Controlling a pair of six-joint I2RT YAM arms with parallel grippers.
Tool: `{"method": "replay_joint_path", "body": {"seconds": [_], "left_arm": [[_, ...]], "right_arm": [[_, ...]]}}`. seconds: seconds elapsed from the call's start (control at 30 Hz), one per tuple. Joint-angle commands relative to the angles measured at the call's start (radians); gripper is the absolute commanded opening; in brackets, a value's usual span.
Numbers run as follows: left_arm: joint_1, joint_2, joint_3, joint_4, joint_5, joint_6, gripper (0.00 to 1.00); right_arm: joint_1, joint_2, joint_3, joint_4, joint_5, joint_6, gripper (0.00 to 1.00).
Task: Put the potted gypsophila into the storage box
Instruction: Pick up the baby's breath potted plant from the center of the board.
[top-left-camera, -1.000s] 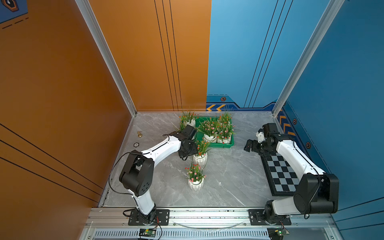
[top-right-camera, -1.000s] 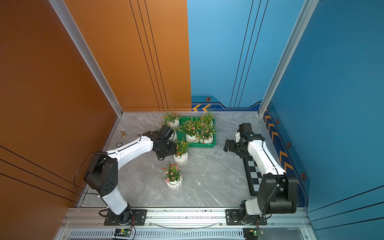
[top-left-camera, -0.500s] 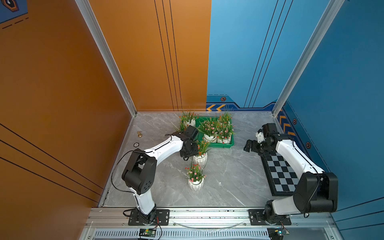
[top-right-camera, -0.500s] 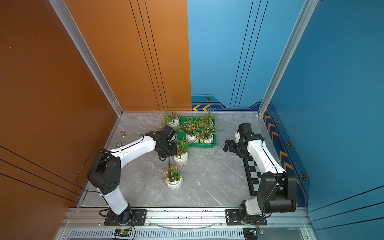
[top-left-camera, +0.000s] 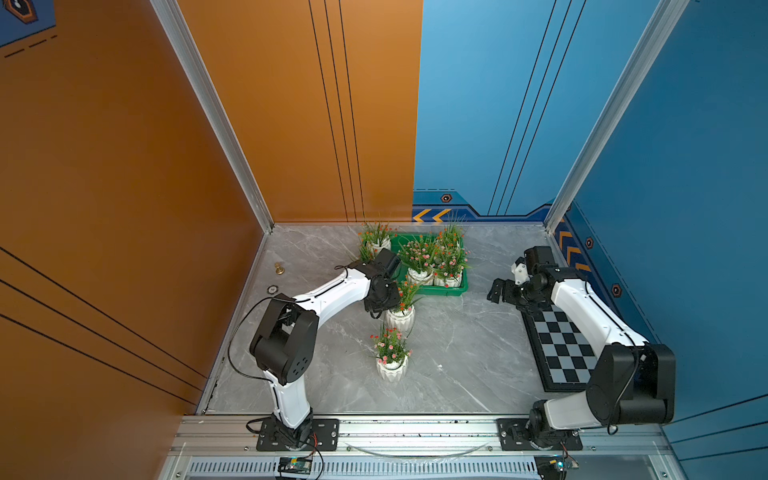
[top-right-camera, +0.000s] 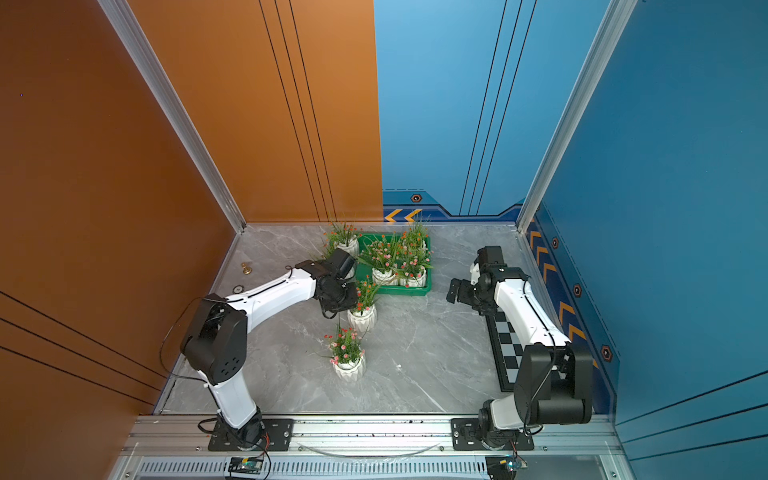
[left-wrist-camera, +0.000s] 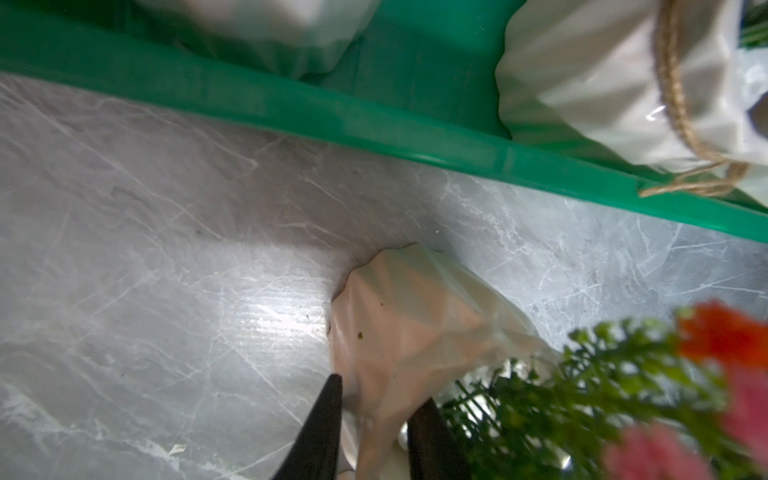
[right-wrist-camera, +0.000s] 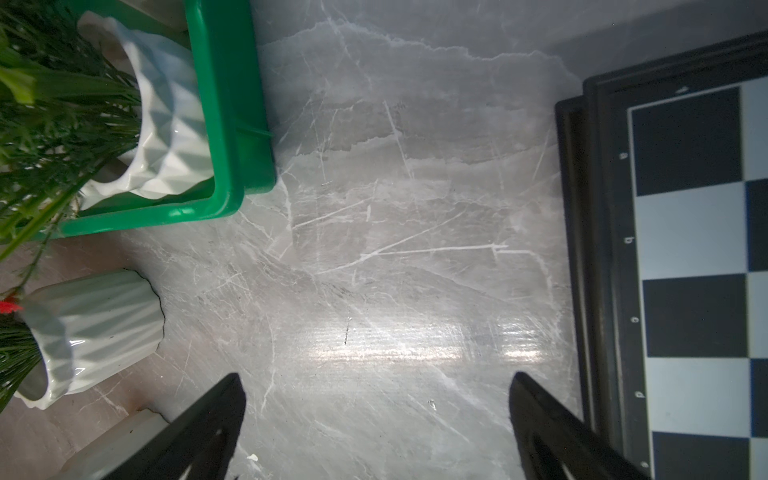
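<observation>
The storage box (top-left-camera: 451, 292) (top-right-camera: 411, 292) is a green tray at the back of the marble floor, with several potted gypsophila in it, such as the pot (top-left-camera: 419, 275). Just in front of it stands a white ribbed pot (top-left-camera: 400, 319) (top-right-camera: 362, 319) with red and orange flowers. My left gripper (top-left-camera: 388, 301) (left-wrist-camera: 382, 388) is shut on this pot's wall (left-wrist-camera: 407, 316), one finger outside, the other inside among the leaves. Another pot (top-left-camera: 392, 368) stands nearer the front, and a third (top-left-camera: 379, 244) sits in the left end of the box. My right gripper (top-left-camera: 496, 291) (right-wrist-camera: 376, 378) hangs open over bare floor.
A black-and-grey checkered board (top-left-camera: 561, 349) (right-wrist-camera: 685, 249) lies along the right wall under the right arm. A small brass knob (top-left-camera: 279, 269) and a ring (top-left-camera: 272, 289) lie near the left wall. The box rim (left-wrist-camera: 332, 120) (right-wrist-camera: 232, 104) runs close to the left gripper.
The left gripper's jaws have closed in from wide apart onto the pot in front of the box. The right arm and the other pots have not moved.
</observation>
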Motion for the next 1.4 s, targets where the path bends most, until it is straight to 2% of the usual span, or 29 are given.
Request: {"method": "replay_joint_path", "body": {"seconds": [0.0, 0.4, 0.6, 0.93, 1.37], "left_arm": [[-0.012, 0.017, 0.023, -0.009, 0.005, 0.007, 0.24], [-0.013, 0.022, 0.038, -0.01, 0.021, 0.013, 0.06], [-0.001, -0.016, 0.035, -0.012, 0.024, 0.024, 0.01], [0.043, -0.107, 0.083, -0.141, -0.031, 0.096, 0.0], [0.068, -0.114, 0.335, -0.397, -0.169, 0.242, 0.0]], "right_arm": [[-0.011, 0.008, -0.019, 0.012, 0.003, 0.005, 1.0], [-0.015, 0.005, -0.025, 0.015, 0.001, 0.008, 1.0], [-0.017, 0.009, -0.023, 0.018, 0.0, 0.009, 1.0], [-0.02, 0.014, -0.017, 0.022, -0.007, 0.006, 1.0], [-0.025, 0.028, -0.002, 0.027, -0.016, 0.004, 1.0]]}}
